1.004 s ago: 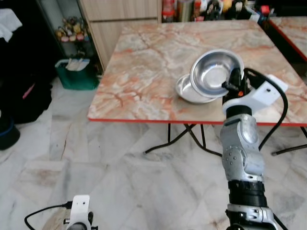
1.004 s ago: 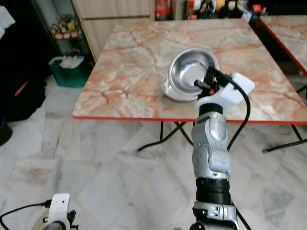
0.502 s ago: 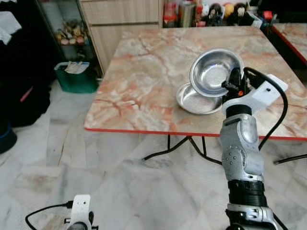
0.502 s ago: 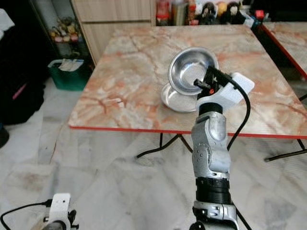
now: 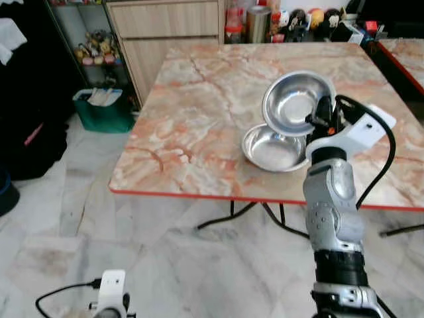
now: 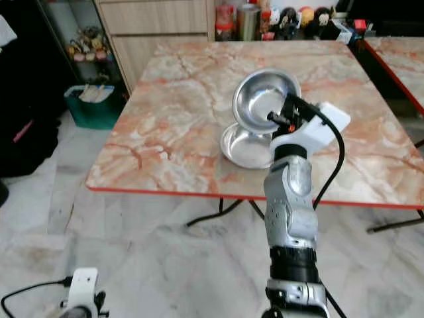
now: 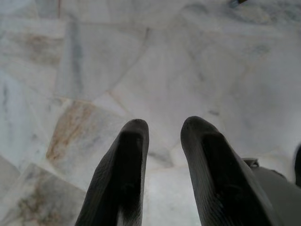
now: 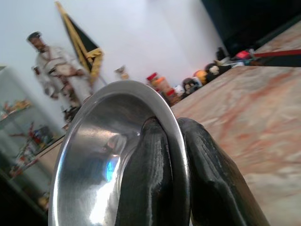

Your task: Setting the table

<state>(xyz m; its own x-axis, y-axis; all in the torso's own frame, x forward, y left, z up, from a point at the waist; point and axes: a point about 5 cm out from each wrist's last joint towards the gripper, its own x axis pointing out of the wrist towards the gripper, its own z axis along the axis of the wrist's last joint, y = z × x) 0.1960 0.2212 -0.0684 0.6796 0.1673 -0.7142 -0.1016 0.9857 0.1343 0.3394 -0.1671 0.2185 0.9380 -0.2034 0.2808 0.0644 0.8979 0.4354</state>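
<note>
Right wrist view puts the matter plainly: the right gripper (image 8: 175, 155) has its two black fingers pinched together on the rim of a steel bowl (image 8: 106, 150), one finger inside the bowl's wall and one outside, so the jaws stand nearly closed with only the thin metal between them. A rim pinch of this kind is likely chosen because the bowl is too broad to span, and it leaves the bowl tipped up on edge, its hollow facing back toward the robot.

In the left eye view the raised right arm carries that bowl (image 5: 296, 101) above the marble table (image 5: 199, 126), near the table's front edge. Directly under it, resting flat on the tabletop, lies a second steel bowl (image 5: 273, 148); the two overlap in the picture, and whether the held one touches the lower one I cannot tell (the tilt suggests it has been lifted off a stack, though that is only a guess from how they lie). The held bowl seems to be the one meant for a place setting, and it is not yet set down anywhere.

The left gripper (image 7: 162, 141) hangs idle low at the robot's side, pointing at the pale stone floor (image 7: 141, 61); its fingers stand a narrow gap apart and hold nothing.

Bottles and small figures line the table's far edge (image 5: 291, 16).
</note>
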